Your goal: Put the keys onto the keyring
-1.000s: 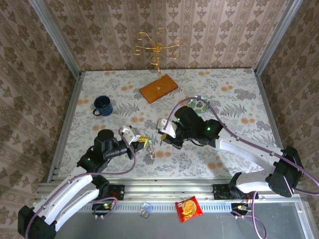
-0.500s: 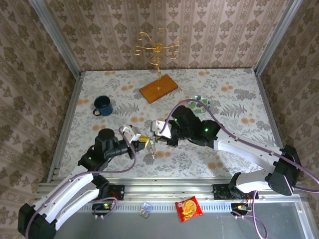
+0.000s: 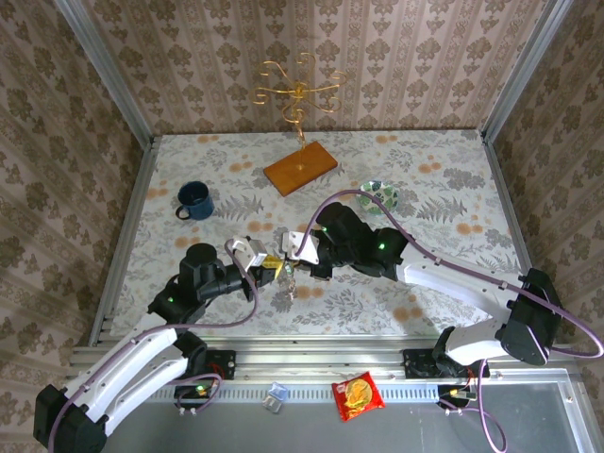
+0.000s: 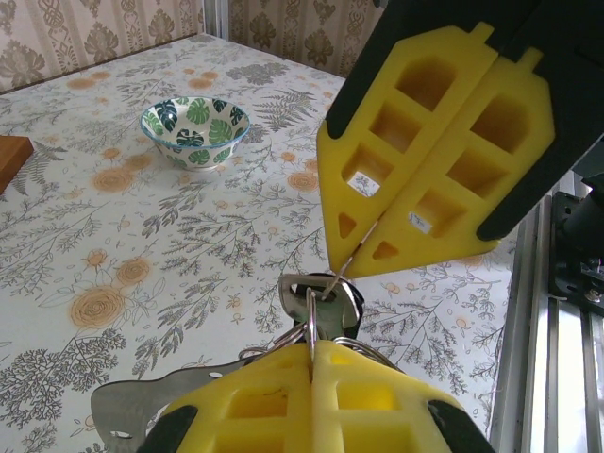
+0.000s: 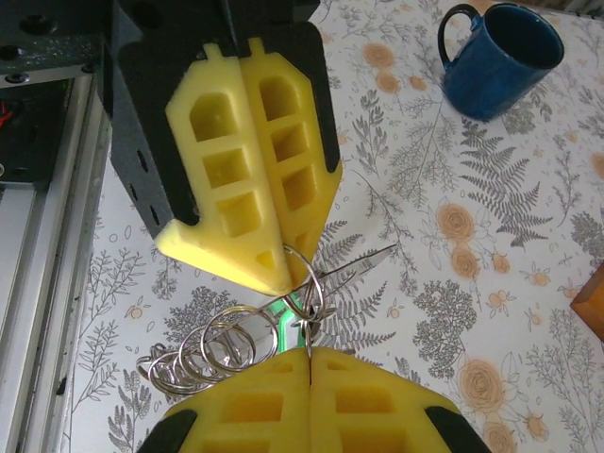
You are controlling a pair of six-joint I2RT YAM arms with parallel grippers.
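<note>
The floral table [image 3: 453,189] is lying open behind and to the right of the arms, the blue mug [image 3: 193,200] and patterned bowl [image 3: 379,196] sitting well apart from the work. The left gripper [image 3: 271,267] and right gripper [image 3: 291,251] are meeting tip to tip in the table's near half. The right wrist view is showing what the overhead blurs. Both yellow finger pairs are pressed together, each pinching the keyring [image 5: 307,283], with the keys [image 5: 282,310] hanging just beneath, a green head peeking out.
</note>
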